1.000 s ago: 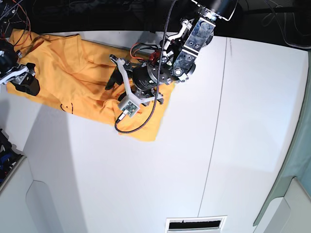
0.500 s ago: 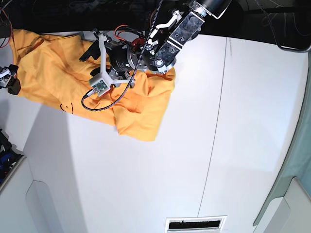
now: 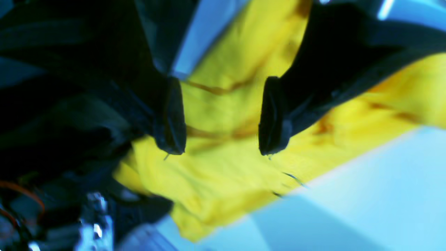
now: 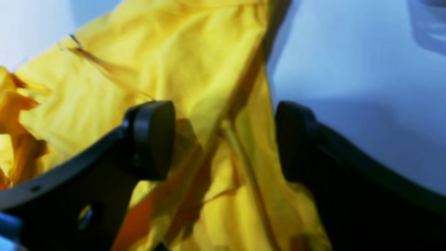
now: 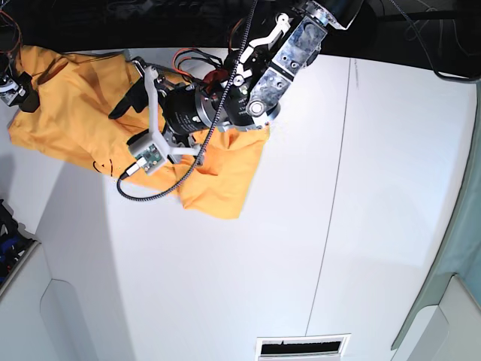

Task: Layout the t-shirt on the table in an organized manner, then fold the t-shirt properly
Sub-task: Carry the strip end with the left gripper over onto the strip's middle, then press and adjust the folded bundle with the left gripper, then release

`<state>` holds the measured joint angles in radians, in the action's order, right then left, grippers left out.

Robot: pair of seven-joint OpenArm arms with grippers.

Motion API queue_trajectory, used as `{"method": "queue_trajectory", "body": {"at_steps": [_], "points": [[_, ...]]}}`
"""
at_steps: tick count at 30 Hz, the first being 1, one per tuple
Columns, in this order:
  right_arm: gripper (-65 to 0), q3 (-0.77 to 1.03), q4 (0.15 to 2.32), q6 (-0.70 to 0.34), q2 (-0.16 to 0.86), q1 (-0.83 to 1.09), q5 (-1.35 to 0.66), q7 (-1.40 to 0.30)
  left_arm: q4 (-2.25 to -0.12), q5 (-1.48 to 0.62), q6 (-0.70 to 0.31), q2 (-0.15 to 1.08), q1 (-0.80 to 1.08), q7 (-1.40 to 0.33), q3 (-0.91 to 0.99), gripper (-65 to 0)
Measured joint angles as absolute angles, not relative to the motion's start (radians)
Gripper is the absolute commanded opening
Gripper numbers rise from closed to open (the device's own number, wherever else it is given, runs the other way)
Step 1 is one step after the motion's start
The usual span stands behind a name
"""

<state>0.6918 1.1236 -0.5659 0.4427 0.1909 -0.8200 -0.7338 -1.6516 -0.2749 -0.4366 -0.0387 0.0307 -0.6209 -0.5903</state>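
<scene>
The orange-yellow t-shirt (image 5: 83, 113) lies rumpled at the table's (image 5: 376, 188) far left, with a little black lettering (image 5: 101, 165) at its near edge. My left gripper (image 5: 124, 104) hovers over the shirt's middle. In the left wrist view the left gripper (image 3: 221, 139) is open, with creased t-shirt fabric (image 3: 223, 167) below the fingers (image 3: 170, 118). My right gripper (image 5: 15, 84) is at the shirt's far left corner. In the right wrist view the right gripper (image 4: 223, 143) is open, and a folded edge of the shirt (image 4: 195, 62) runs between its pads (image 4: 153, 139).
A thin dark seam line (image 5: 331, 210) crosses the table right of the shirt. A slotted vent (image 5: 301, 347) sits at the near edge. The left arm (image 5: 293, 53) and its cable (image 5: 161, 188) lie over the shirt. Dark clutter with wires lines the far edge.
My left gripper moved left across the shirt, from its right part to its middle. My right gripper moved to the shirt's far left corner. The shirt's right part has bunched.
</scene>
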Motion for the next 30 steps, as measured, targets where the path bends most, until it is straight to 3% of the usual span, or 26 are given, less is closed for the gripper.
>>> {"method": "queue_trajectory", "body": {"at_steps": [3, 4, 8, 9, 15, 20, 30], "points": [[-20.3, 0.692, 1.124, -0.57, 0.443, 0.191, -0.82, -0.735, -1.653, -0.231, -0.403, -0.041, 0.031, -0.621, -0.477, -28.8], [-20.3, 0.692, 1.124, -0.57, 0.443, 0.191, -0.819, -0.735, -1.652, -0.228, -0.397, -0.039, 0.031, -0.62, -0.422, -31.6], [-20.3, 0.692, 1.124, -0.57, 0.443, 0.191, -0.82, -0.737, -1.651, -0.23, -0.393, -0.02, 0.03, -0.612, -0.226, -60.0], [-20.3, 0.692, 1.124, -0.57, 0.443, 0.191, -0.82, -0.737, -1.645, -0.237, -0.394, -0.004, 0.031, -0.604, -0.2, -64.0], [-20.3, 0.692, 1.122, -0.569, 0.442, 0.171, -0.815, -0.746, -1.579, -0.255, -0.398, 0.096, 0.107, -0.52, -0.176, -65.0], [-20.3, 0.691, 1.121, -0.569, 0.44, 0.138, -0.812, -0.748, -1.577, -0.263, -0.484, 0.096, 0.169, -0.496, -0.193, -65.0], [-20.3, 0.691, 1.121, -0.568, 0.44, 0.136, -0.812, -0.748, -1.578, -0.199, -0.487, 0.097, 0.178, -0.447, -0.412, -65.0]]}}
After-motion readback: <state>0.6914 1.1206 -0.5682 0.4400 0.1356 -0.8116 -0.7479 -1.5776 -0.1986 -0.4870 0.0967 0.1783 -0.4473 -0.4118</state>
